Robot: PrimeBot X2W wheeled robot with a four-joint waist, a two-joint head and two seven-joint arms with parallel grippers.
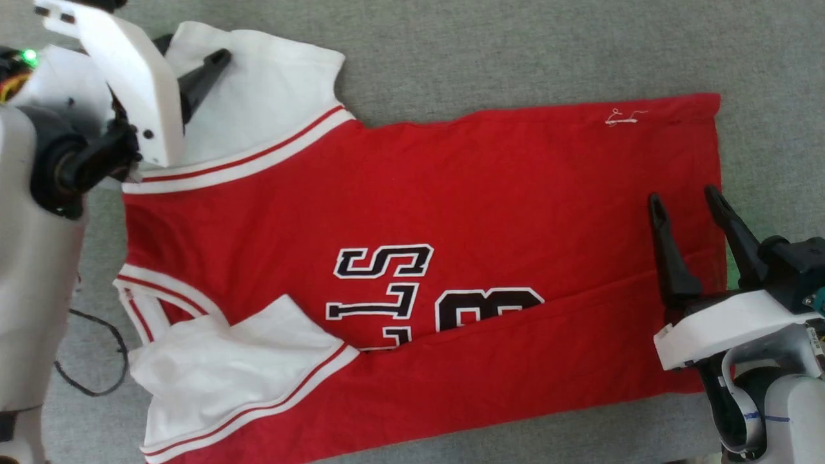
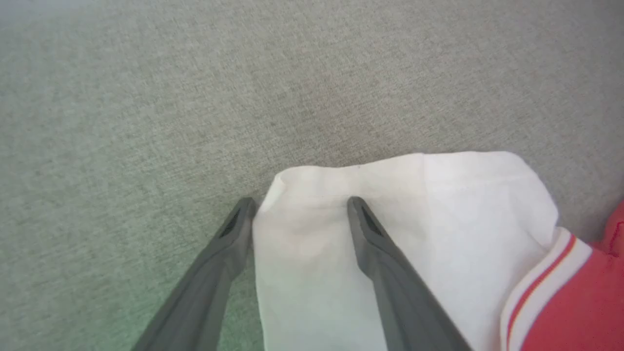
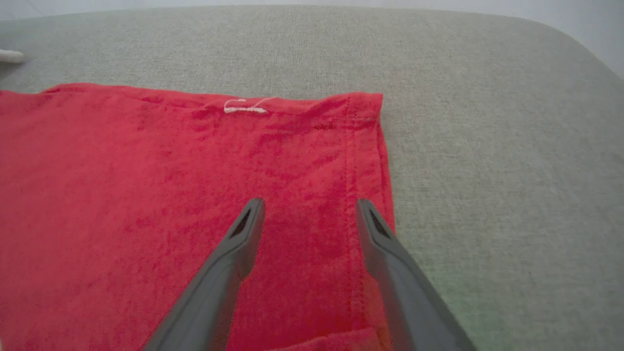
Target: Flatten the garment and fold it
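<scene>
Looking down from the head, the camera is taking in the whole garment point(image 1: 483, 193), which is lying front up on a grey woven surface point(image 1: 515, 45), collar to the left and hem point(image 1: 715, 193) to the right. Its near long edge is lying doubled over the front, covering the lower part of the black lettering point(image 1: 387, 283). The near sleeve point(image 1: 225, 361) is lying turned in over the body. The far sleeve point(image 1: 277, 96) is lying spread out, and the left gripper point(image 1: 193, 48) is hanging over it, half hidden by its own white casing, so its jaws are hard to judge here. The right gripper point(image 1: 683, 195) is hovering above the hem, jaws standing wide and holding nothing. A black cable point(image 1: 109, 361) is trailing at the left edge.

The left wrist view is settling what the head view is hiding. The left gripper point(image 2: 301, 201) is standing wide and empty, one finger over the far sleeve near its cuff, the other over the bare surface just beside the sleeve's edge.

The right wrist view is showing the right gripper point(image 3: 310, 202) spread wide over the red cloth near the hem's far corner, one finger lying along the hem seam. A loose white thread point(image 3: 243, 108) is lying at the far edge; from the head it is showing as a mere squiggle.
</scene>
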